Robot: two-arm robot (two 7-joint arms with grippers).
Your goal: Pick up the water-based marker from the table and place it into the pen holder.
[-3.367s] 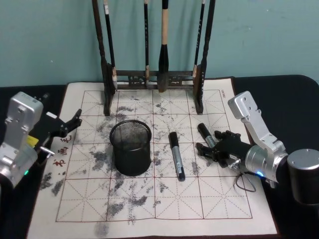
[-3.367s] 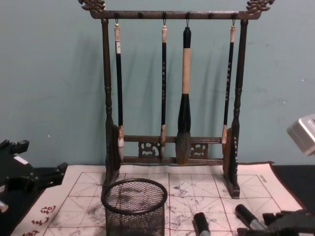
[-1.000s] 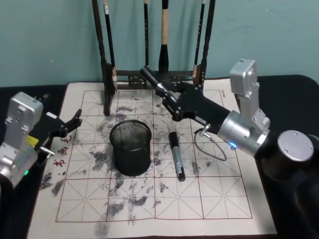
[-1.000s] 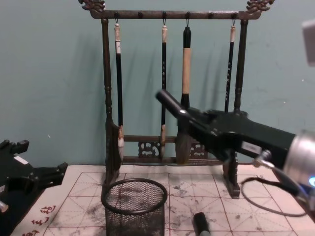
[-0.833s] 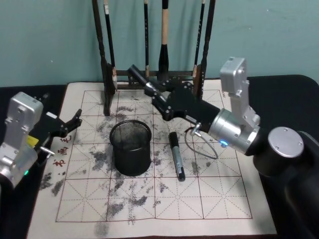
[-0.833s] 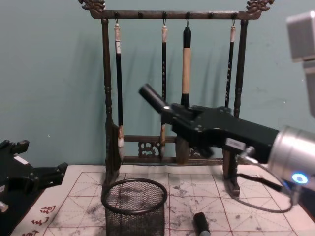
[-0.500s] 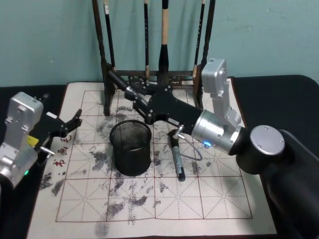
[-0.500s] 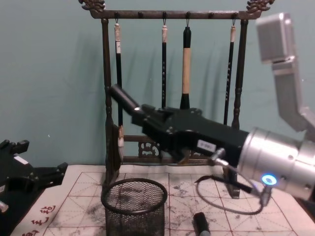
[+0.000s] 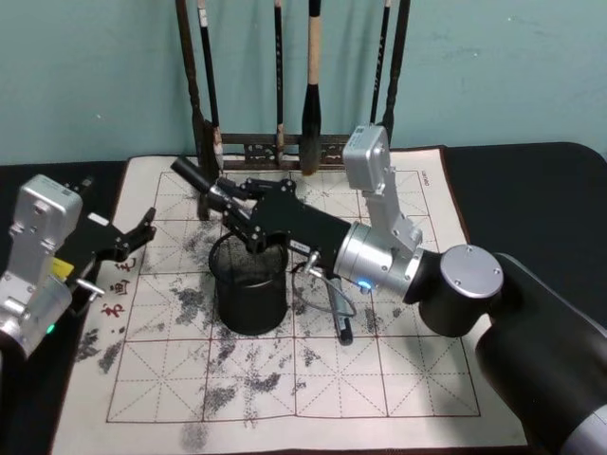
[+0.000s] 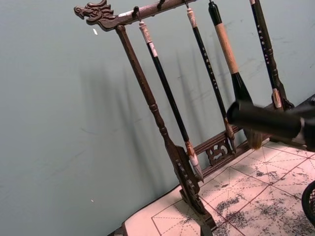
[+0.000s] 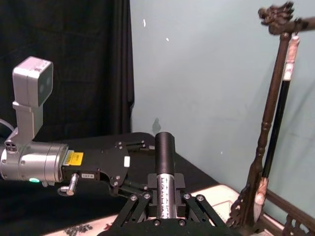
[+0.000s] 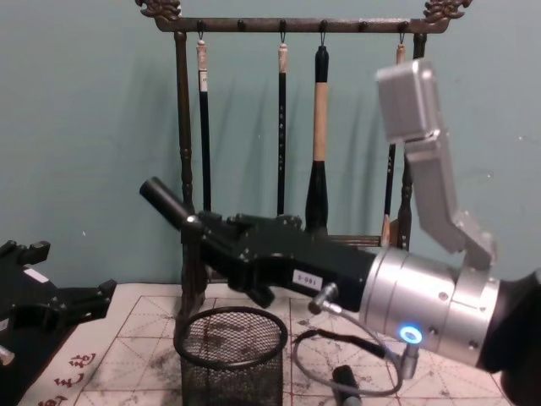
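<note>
Right gripper point(image 9: 230, 210) clamps the marker point(image 9: 193, 176), tilted, above pen holder point(image 9: 248, 301); left gripper point(image 9: 133, 242), jaws wide, at mat's point(image 9: 379, 379) left edge.

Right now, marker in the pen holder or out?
Out. Right gripper holds the marker tilted above the pen holder's rim. Left gripper idles at left.
</note>
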